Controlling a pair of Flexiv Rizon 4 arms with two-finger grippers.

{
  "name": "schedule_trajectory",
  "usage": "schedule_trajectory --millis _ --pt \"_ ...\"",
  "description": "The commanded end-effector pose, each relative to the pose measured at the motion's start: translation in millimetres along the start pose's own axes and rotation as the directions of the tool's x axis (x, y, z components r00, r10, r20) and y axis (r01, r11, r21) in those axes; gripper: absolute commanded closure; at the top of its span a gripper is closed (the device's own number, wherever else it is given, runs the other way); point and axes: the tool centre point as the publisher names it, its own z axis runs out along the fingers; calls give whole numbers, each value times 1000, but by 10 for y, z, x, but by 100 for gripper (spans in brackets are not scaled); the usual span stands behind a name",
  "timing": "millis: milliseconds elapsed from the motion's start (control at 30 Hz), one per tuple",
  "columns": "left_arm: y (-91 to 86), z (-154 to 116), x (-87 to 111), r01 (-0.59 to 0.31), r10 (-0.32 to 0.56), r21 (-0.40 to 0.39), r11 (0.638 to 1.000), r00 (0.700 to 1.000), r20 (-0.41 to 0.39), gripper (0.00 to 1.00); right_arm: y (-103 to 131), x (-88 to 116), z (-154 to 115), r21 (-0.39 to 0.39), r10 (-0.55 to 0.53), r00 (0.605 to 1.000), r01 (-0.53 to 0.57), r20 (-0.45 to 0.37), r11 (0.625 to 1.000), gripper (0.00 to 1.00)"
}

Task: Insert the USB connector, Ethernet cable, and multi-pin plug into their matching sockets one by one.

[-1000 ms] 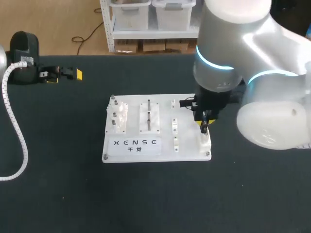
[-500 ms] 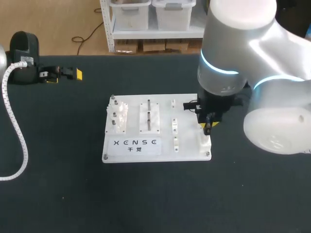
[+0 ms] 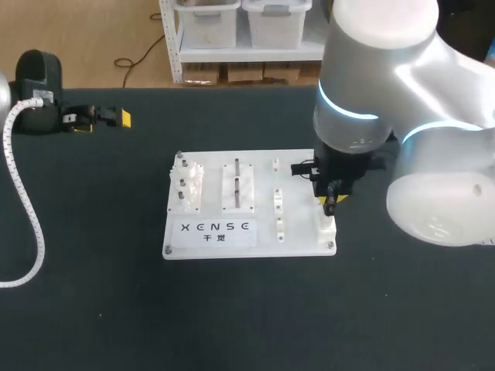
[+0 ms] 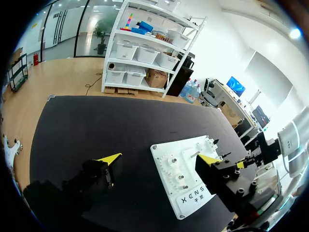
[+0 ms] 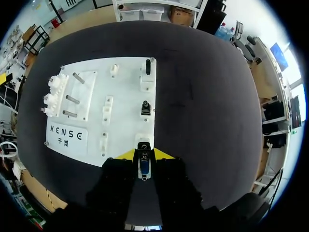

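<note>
The dark surface [image 3: 93,309] carries one white board [image 3: 263,244], lying flat around its middle, a little to the right. A white spiral-wrapped cable [image 3: 23,193] curves over the left side; whether it touches the surface is unclear.

A board [image 3: 298,236] is laid flat about the middle of the desk [image 3: 232,325], well apart from every edge. On the board, a block of pegs [image 3: 188,188] is set at the left end and a second block [image 3: 238,185] just right of it. Further right come a column of small sockets [image 3: 277,209] and another column along the right edge. The right pincer [image 3: 331,202] is held over that right edge, near the board's near right corner. The USB connector [image 5: 143,163] is gripped between its fingers, just beside the corner socket [image 5: 144,141]. The left pincer [image 3: 103,122] is found near the desk's far left corner, well apart from the board. A coiled cable [image 3: 19,193] is draped along the left edge.
</note>
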Motion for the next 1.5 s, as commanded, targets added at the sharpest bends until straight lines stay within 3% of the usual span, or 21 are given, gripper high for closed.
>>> schedule_trajectory --millis 33,1100,1500 --pt "0 0 0 0 0 0 1000 1000 0 0 12 -3 22 2 1 1000 -1 2 1000 100" --pt "0 0 0 0 0 0 1000 1000 0 0 21 35 49 10 47 999 -48 10 999 100" --pt "0 0 0 0 0 0 1000 1000 0 0 23 31 180 26 68 998 -68 -12 997 100"
